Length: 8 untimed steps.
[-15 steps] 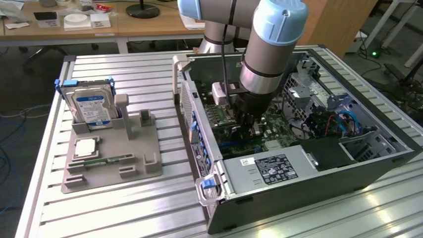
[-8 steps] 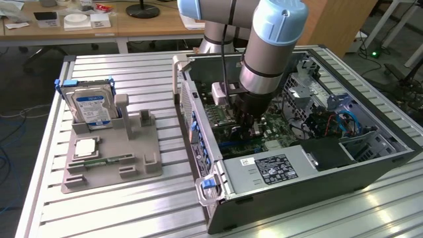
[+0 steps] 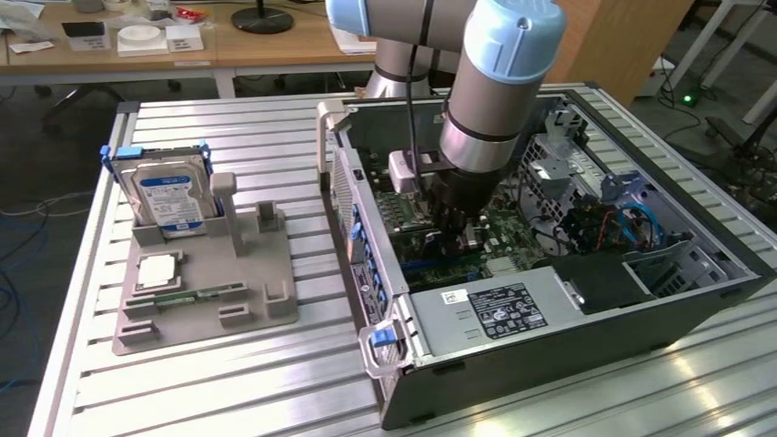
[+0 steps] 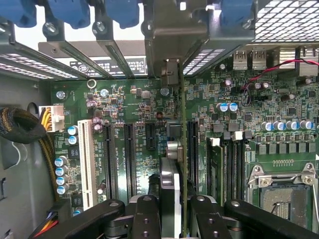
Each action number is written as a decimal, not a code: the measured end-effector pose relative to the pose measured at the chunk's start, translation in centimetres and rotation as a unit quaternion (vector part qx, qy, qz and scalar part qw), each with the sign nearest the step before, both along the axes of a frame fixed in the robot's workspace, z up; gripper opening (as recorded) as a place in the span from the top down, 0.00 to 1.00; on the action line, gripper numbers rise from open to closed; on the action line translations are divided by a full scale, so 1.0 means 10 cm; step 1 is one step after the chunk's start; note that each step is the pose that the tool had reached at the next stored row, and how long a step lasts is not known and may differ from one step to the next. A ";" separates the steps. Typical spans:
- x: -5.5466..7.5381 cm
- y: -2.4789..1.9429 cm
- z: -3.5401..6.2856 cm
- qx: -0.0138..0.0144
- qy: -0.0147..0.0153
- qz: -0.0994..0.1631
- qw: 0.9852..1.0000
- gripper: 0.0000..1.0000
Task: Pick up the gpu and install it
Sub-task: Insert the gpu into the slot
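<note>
My gripper (image 4: 169,211) is shut on the gpu (image 4: 170,181), which I see edge-on in the wrist view as a thin green board with its silver bracket (image 4: 169,72) toward the case's rear wall. The card stands upright over the green motherboard (image 4: 124,104), in line with the black slots (image 4: 192,154). Whether its edge sits in a slot I cannot tell. In the exterior view the gripper (image 3: 468,235) reaches down inside the open computer case (image 3: 547,300), low over the board.
Blue slot latches (image 4: 119,12) line the case's rear wall. A yellow-black cable bundle (image 4: 25,127) and an empty CPU socket (image 4: 284,191) flank the card. Beside the case, a grey fixture (image 3: 206,273) holds a hard drive (image 3: 170,196) and a memory stick (image 3: 195,297).
</note>
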<state>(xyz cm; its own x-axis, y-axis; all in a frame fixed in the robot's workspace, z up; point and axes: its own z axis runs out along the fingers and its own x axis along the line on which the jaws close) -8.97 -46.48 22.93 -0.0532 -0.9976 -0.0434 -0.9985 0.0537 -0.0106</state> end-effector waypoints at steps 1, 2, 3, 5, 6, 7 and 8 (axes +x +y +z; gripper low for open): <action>0.00 0.002 0.000 0.000 0.000 0.000 1.000 0.72; 0.00 0.004 0.000 0.000 0.000 0.000 1.000 0.72; 0.00 0.006 0.000 0.000 0.000 0.000 1.000 0.72; 0.00 0.006 0.000 0.000 0.000 0.000 1.000 0.72; 0.00 0.007 0.000 0.000 0.000 0.000 1.000 0.72; 0.00 0.007 0.000 0.000 0.000 0.000 1.000 0.72; 0.00 0.007 0.000 0.000 0.000 0.000 1.000 0.72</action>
<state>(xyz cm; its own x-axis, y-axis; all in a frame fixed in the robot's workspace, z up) -8.97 -46.41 22.93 -0.0531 -0.9977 -0.0431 -0.9985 0.0536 -0.0106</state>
